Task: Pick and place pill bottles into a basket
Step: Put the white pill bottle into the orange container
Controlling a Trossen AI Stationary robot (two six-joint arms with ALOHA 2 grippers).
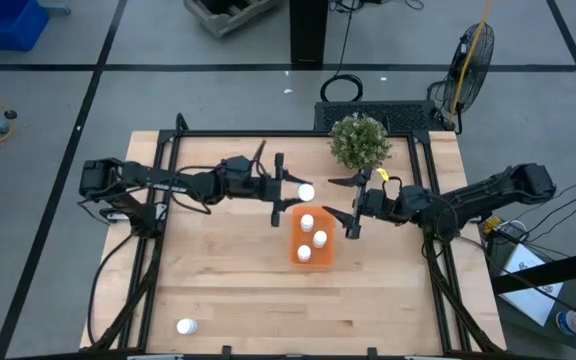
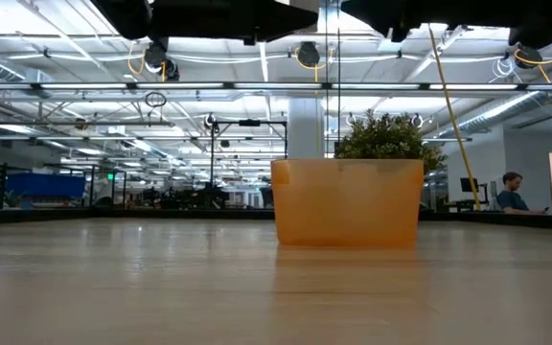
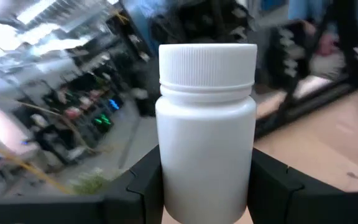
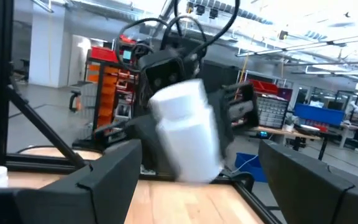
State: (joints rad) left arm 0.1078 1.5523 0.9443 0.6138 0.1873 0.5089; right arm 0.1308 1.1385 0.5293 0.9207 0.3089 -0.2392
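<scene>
Overhead, the left gripper (image 1: 286, 192) holds one pill bottle (image 1: 305, 191) clamped between its fingers, close beside the far edge of the basket (image 1: 311, 262) but not yet over it; three bottles (image 1: 307, 222) already stand inside, and a fifth bottle (image 1: 186, 326) lies well apart near the table's front edge. The right gripper (image 1: 345, 213) waits with fingers spread, just beside the basket's far right corner, near the plant (image 1: 359, 140). Released here, I judge the bottle could strike the rim and roll away, or knock over those already placed. Table-level footage shows only the basket's orange wall (image 2: 348, 203), hiding its contents. Left wrist footage confirms what the overhead cannot: both fingers (image 3: 146, 180) press the bottle's sides, below the cap. Right wrist footage shows the bottle tilted in the air.
</scene>
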